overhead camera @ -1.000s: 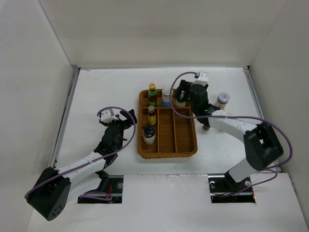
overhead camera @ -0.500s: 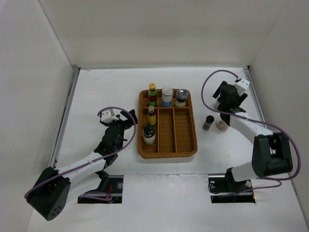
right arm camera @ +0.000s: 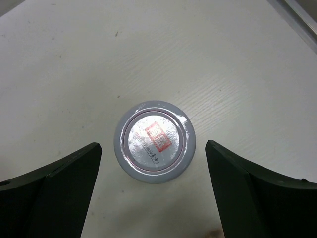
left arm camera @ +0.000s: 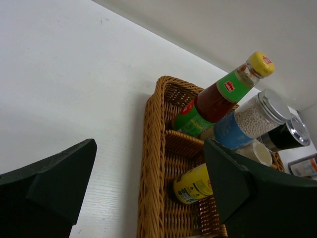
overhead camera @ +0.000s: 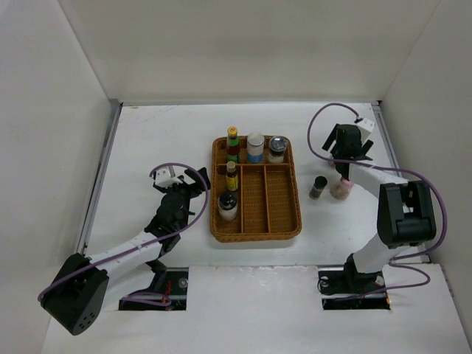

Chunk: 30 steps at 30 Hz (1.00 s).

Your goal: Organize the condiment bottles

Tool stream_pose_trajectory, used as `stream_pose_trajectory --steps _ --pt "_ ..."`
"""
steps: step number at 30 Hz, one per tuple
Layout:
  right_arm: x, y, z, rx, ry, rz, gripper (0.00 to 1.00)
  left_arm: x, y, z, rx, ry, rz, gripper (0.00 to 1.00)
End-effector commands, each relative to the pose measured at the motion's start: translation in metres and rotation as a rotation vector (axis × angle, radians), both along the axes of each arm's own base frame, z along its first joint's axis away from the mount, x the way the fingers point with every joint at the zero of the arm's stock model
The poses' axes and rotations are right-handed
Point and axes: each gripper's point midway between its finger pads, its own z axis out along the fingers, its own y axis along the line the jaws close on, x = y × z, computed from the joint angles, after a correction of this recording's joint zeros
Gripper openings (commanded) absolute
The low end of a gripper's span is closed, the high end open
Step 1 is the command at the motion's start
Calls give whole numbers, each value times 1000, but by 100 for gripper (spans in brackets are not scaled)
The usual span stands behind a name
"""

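1. Right wrist view: my right gripper (overhead camera: 348, 153) hung wide open and empty above the grey-lidded jar (right arm camera: 152, 142), which stood on the table (right arm camera: 74, 59).
2. My left gripper (overhead camera: 195, 175) gaped empty beside the wicker tray (left arm camera: 147, 163).

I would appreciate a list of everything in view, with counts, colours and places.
wicker tray: one, brown, centre.
green-labelled sauce bottle: one, yellow cap, tray's far-left corner.
yellow-labelled sauce bottle: one, yellow cap, just nearer.
squat bottle: one, dark-and-white, tray's near left.
blue-labelled jar: one, white cap, far row, middle.
silver-lidded jar: one, dark, far row, right.
black-lidded jar: one, dark, outside, right of tray.
pinkish jar: one, right of that.
foil-topped lid: one, grey rim, right wrist view; jar unseen.
left gripper: one, black, open, left of tray.
right gripper: one, black, open over the lid.
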Motion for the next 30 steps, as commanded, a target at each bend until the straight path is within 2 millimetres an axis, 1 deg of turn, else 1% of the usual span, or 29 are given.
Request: stream_pose_trajectory --steps 1,3,5,6,7,8,9,10,11,13,15,16,17,18,19,20,22,23,25,27,30 --pt "18 -1 10 9 -39 9 92 1 -3 13 -41 -46 -11 90" --pt "18 -5 7 10 -35 -2 88 1 -2 13 -42 -48 -10 90" --pt "19 -8 5 9 -30 -11 81 2 -2 12 -40 -44 -6 90" --pt "19 -9 6 10 -31 -15 73 2 -2 12 -40 -44 -6 90" --pt "19 -10 9 10 -44 -19 63 2 -2 13 -41 -46 -8 90" --pt "18 -10 16 11 -69 -29 56 1 -2 14 -42 -48 -10 90" --pt "16 -12 25 5 -107 -45 52 2 -3 13 -41 -46 -10 90" --pt "15 -11 39 -3 -159 -52 49 2 -3 13 -40 -44 -10 90" --pt "14 -5 54 -9 -208 -38 49 3 -2 12 -39 -43 -6 90" --pt "9 7 91 -31 -304 -11 48 2 -1 13 -42 -48 -6 90" --pt "-2 27 128 -32 -395 37 48 1 -1 14 -44 -50 -5 90" --pt "-7 38 142 -27 -424 69 48 2 -1 13 -42 -48 -3 90" --pt "-13 51 153 -19 -447 104 48 2 -1 13 -42 -48 -5 90" --pt "-17 62 158 -11 -458 132 48 2 -1 13 -42 -48 -5 90" --pt "-26 79 162 10 -466 174 48 1 -2 14 -44 -50 -8 90" --pt "-31 91 161 20 -466 203 48 1 -1 15 -45 -52 -7 90" --pt "-45 119 153 35 -453 273 48 2 0 15 -45 -52 -2 90" --pt "-52 129 148 37 -443 301 48 1 1 15 -45 -53 0 90" --pt "-69 141 139 45 -429 334 48 0 1 16 -49 -58 -2 90" --pt "-86 159 133 73 -429 396 48 1 1 15 -46 -54 1 90" --pt "-104 192 126 98 -406 514 48 2 -2 13 -40 -45 -6 90"
